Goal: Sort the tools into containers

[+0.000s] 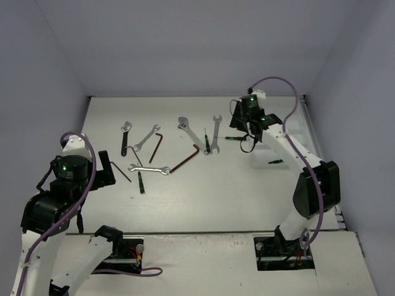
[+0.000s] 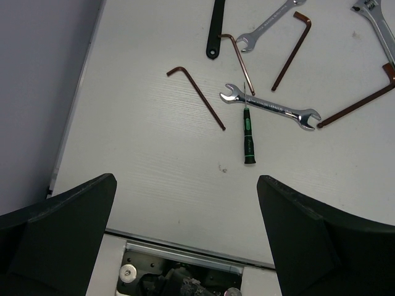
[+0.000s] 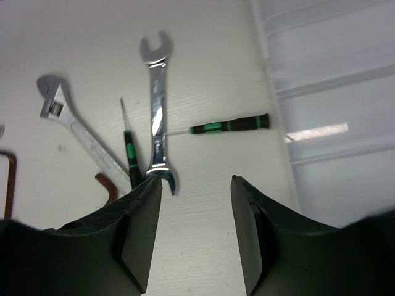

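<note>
The tools lie scattered mid-table: a silver open-end wrench (image 1: 149,169), a black-and-green screwdriver (image 1: 141,182), brown hex keys (image 1: 155,147) and an adjustable wrench (image 1: 188,131). The white tray (image 1: 279,151) of long compartments stands at the right, partly hidden by the right arm. My left gripper (image 1: 106,171) is open and empty; its view shows it (image 2: 185,203) well short of the wrench (image 2: 271,106) and screwdriver (image 2: 248,135). My right gripper (image 1: 247,131) is open and empty (image 3: 196,185), above bare table beside an open-end wrench (image 3: 157,111), a screwdriver (image 3: 231,126) and the tray (image 3: 327,92).
A black-handled adjustable wrench (image 1: 126,137) and another open-end wrench (image 1: 147,137) lie at the back left. A long hex key (image 1: 186,161) lies mid-table. Something green (image 1: 276,161) shows inside the tray. Walls close the table on three sides.
</note>
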Controlling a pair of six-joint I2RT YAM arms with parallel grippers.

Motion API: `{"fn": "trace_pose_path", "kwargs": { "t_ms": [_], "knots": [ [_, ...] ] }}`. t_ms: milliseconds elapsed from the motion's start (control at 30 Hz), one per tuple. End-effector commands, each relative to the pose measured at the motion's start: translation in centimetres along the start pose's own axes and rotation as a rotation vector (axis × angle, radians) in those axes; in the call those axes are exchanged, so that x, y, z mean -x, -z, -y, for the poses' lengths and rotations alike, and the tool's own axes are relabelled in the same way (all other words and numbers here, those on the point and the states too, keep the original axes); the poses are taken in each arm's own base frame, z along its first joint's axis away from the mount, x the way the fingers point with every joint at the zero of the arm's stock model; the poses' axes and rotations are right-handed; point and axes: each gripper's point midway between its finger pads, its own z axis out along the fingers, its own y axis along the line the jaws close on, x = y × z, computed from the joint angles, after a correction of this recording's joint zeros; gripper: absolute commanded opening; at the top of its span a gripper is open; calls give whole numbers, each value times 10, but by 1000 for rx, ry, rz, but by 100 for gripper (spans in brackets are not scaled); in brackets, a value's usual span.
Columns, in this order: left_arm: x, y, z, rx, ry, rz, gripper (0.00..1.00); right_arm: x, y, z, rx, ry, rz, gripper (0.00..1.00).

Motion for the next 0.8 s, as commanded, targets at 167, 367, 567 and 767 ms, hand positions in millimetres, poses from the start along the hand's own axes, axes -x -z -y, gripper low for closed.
{"fn": "trace_pose_path", "kwargs": {
  "t_ms": [167, 367, 567, 767],
  "knots": [
    [13, 5, 11, -60, 42, 46, 97, -50, -43, -87, 165, 367, -113, 46],
    [10, 12, 11, -86, 54, 60, 97, -63, -71, -113, 153, 399, -116, 32],
    [9, 15, 9, -94, 50, 72, 97, -74, -93, -132, 150, 412, -119, 34],
    [9, 17, 14, -123, 48, 66, 97, -100, -123, -116, 65, 401, -156, 33]
  ]
}}
